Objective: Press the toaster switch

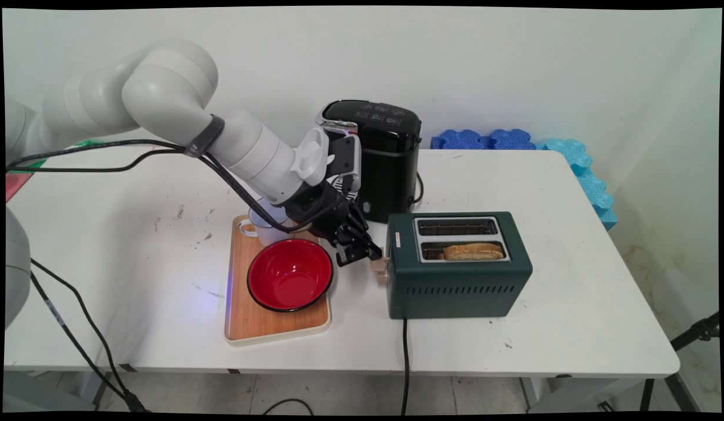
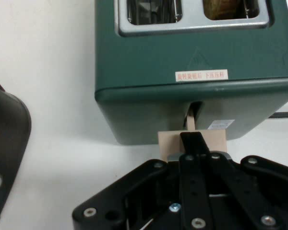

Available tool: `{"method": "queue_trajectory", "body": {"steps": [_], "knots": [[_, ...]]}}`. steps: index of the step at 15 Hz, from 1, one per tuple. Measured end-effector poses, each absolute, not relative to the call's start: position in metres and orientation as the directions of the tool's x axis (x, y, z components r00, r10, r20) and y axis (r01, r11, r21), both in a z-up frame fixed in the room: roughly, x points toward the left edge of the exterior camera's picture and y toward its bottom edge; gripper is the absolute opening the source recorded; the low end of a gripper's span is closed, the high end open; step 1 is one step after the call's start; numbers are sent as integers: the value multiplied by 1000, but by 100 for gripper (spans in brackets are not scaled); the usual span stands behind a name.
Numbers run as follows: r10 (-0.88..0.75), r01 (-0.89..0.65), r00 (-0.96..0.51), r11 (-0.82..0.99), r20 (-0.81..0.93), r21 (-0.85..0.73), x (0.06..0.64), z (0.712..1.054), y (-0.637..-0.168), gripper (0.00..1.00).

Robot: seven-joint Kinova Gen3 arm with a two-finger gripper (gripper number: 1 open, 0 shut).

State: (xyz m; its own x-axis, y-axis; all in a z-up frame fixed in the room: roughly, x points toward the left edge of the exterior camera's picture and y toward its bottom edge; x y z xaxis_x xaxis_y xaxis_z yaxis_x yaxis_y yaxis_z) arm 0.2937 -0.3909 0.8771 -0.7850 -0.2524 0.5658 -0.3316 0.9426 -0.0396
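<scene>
White table, wall behind. Largest item on it: dark green two-slot toaster, right of centre, cord running off the near edge. One slice of toast sits in the near slot; far slot holds nothing visible. Behind the toaster and to its left, a black coffee machine near the wall. Left of the toaster, a wooden tray carrying a red bowl and, at its far end, a white mug (partly hidden by the arm). Blue foam mats lie along the table's far right edge.

Gripper at the toaster's left end, fingers drawn together and resting on the tan lever knob, high on the slot.
</scene>
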Motion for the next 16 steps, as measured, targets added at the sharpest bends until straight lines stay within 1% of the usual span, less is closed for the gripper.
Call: {"method": "queue_trajectory", "body": {"steps": [16], "knots": [[-279,-356,-776,934,566,-28,297,864,-388,0]]}}
